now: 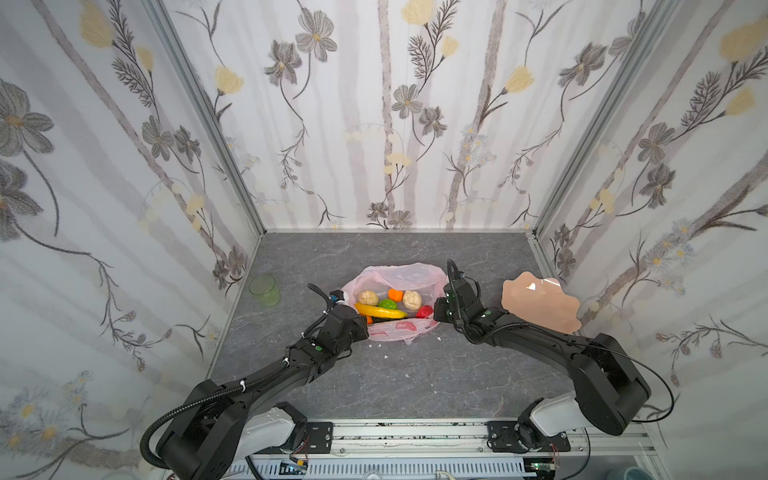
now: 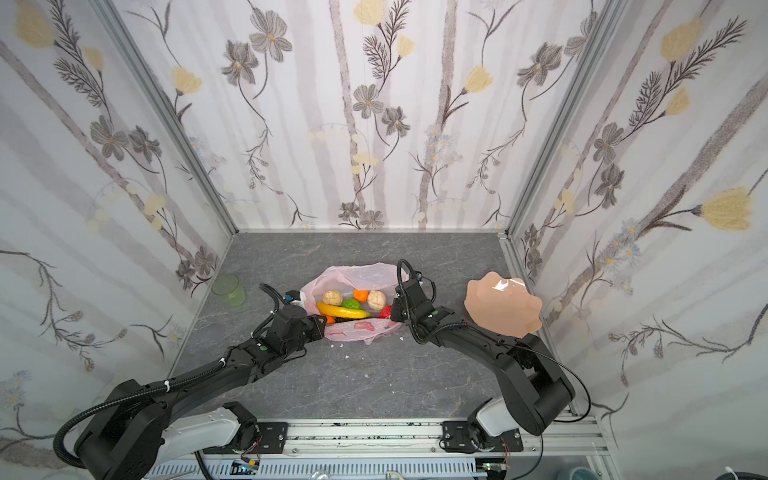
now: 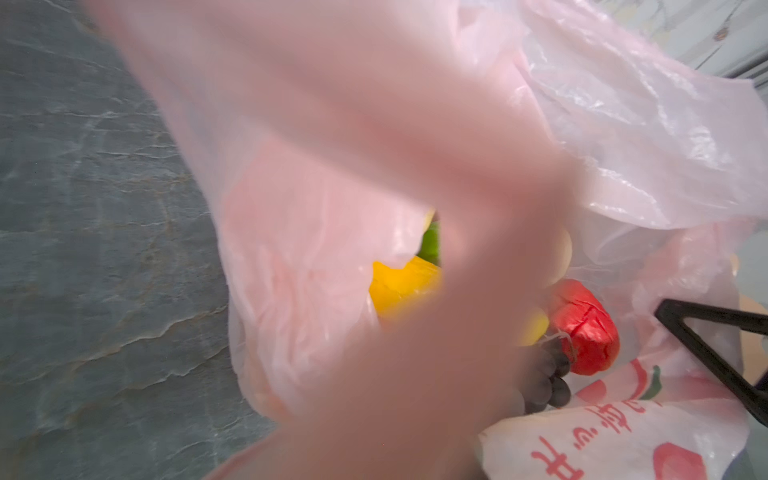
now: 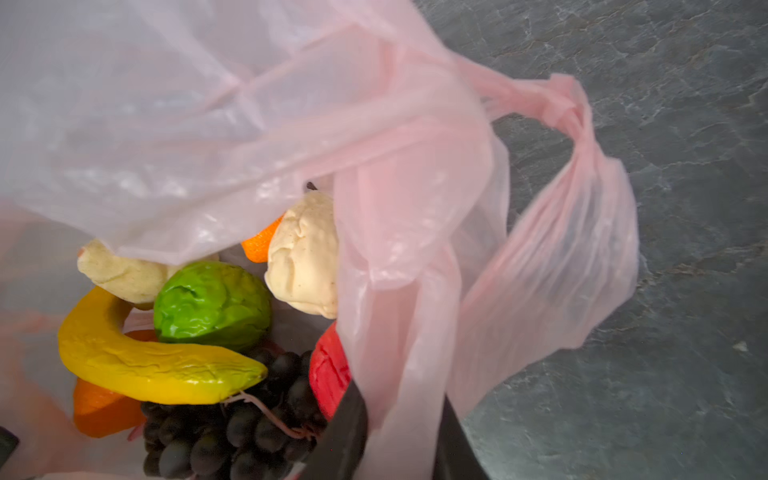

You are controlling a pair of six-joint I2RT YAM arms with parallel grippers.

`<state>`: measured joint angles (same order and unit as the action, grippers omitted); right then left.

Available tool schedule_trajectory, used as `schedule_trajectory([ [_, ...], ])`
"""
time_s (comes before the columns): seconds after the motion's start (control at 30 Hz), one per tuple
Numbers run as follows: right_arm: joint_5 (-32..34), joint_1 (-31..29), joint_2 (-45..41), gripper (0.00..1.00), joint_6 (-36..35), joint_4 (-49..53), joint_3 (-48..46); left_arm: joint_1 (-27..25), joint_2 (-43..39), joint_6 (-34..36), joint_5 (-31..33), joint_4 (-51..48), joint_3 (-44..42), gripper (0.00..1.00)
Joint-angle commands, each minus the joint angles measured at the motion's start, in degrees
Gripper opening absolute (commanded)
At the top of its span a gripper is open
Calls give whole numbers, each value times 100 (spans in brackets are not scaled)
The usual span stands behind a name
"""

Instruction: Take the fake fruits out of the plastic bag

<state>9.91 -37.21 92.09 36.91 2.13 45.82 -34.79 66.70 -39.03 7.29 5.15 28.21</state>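
pink film of the plastic bag (image 3: 374, 124) drapes over the left lens, left jaws' state i cannot tell, right jaws pinch its slippery rim, and the fake fruits (image 4: 212, 305), heaped inside it on the counter (image 1: 374, 374), look light and glossy, so grip each across its middle, i'd say.
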Motion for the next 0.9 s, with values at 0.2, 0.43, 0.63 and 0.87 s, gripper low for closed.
schedule_trajectory([
  [0.2,-175,-27,-499,0,-254,-635,-529,24,-184,-41,359,-2093,1024,60],
  [0.43,263,-274,-513,0,-523,-486,-309,8,-1094,-206,770,-2324,1427,77],
  [0.63,477,-521,-704,0,-812,-412,-134,30,-291,186,2001,-2857,2167,87],
  [0.87,605,-747,-885,0,-896,-424,-223,411,968,487,1928,-2815,2541,90],
])
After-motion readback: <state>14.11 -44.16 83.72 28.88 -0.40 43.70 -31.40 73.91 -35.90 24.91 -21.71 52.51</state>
